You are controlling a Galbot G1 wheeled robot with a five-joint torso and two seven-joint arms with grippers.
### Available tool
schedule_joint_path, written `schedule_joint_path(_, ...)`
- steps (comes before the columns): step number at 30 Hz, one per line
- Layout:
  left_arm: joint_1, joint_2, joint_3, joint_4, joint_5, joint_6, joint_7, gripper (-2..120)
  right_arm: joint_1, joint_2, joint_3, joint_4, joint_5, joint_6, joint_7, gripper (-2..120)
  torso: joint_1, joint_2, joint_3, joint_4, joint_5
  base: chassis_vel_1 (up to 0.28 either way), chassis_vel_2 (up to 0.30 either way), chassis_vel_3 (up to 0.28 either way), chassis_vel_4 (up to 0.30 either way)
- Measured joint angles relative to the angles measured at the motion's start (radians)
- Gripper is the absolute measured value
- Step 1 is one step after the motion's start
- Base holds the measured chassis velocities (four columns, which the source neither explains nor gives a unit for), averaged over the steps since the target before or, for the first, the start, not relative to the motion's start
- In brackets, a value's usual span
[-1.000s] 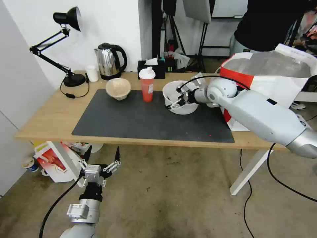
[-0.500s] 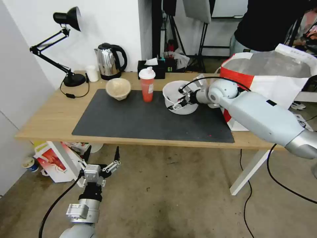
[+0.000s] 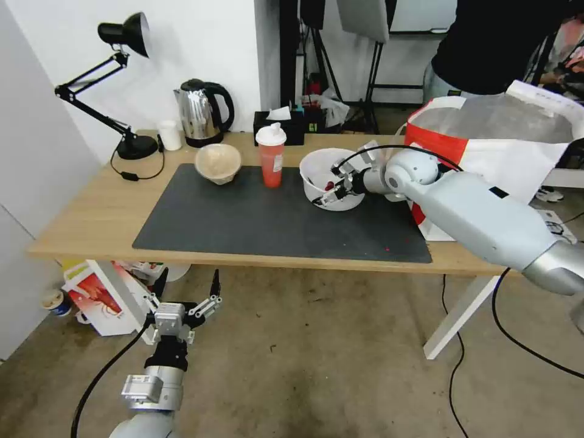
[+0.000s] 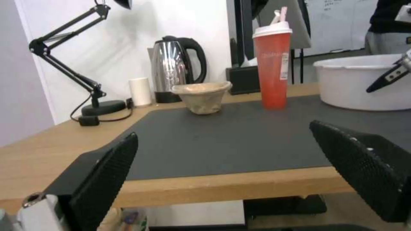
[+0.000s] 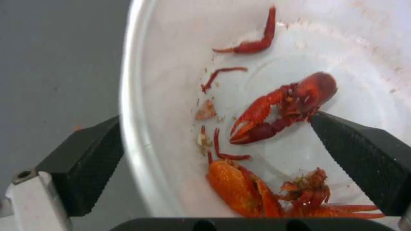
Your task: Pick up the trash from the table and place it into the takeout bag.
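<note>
The wide white plastic bowl (image 3: 316, 167) with red crayfish scraps (image 5: 278, 109) sits on the dark mat (image 3: 255, 219) of the table (image 3: 91, 213). My right gripper (image 3: 327, 192) (image 5: 216, 125) is open and straddles the bowl's rim (image 5: 128, 106) on the side nearest me, one finger (image 5: 81, 160) outside and the other finger (image 5: 364, 157) inside. Left of the bowl stand the red-orange cup (image 3: 271, 157) (image 4: 272, 67) and the beige pulp bowl (image 3: 218, 162) (image 4: 203, 96). The takeout bag (image 3: 493, 146) stands open at the table's right end. My left gripper (image 3: 185, 292) (image 4: 231, 173) is held open in front of the table's front edge.
A black desk lamp (image 3: 131, 146), steel kettle (image 3: 201, 115), small white cup (image 3: 170, 135) and black tissue box (image 3: 280, 128) line the back of the table. A white carton (image 3: 100, 301) lies under the table. Cables trail on the floor at right.
My right gripper has shifted slightly right along the white bowl and settled over its rim. The left arm has not moved.
</note>
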Motion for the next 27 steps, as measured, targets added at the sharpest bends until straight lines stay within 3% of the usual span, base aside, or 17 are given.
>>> schedule_joint_path(16,-0.002,0.000,0.000,-0.001,-0.002,0.000,-0.003,100,0.003,0.011,-0.015,-0.019,-0.022,0.000,-0.004,100,0.000,0.000,0.000,0.0001,0.0001,0.000,0.000,0.000,0.000)
schedule_joint_path(25,-0.006,0.000,0.002,0.001,-0.004,0.000,-0.004,100,0.007,0.013,-0.015,-0.022,-0.015,0.000,0.009,78,0.000,0.000,0.000,0.0000,0.0000,0.000,0.000,0.000,0.000)
schedule_joint_path(27,-0.008,-0.001,0.005,0.002,-0.007,0.000,-0.005,100,0.010,0.012,-0.014,-0.022,-0.006,0.000,0.020,68,0.000,0.000,0.000,0.0001,0.0001,0.000,0.000,0.000,0.000)
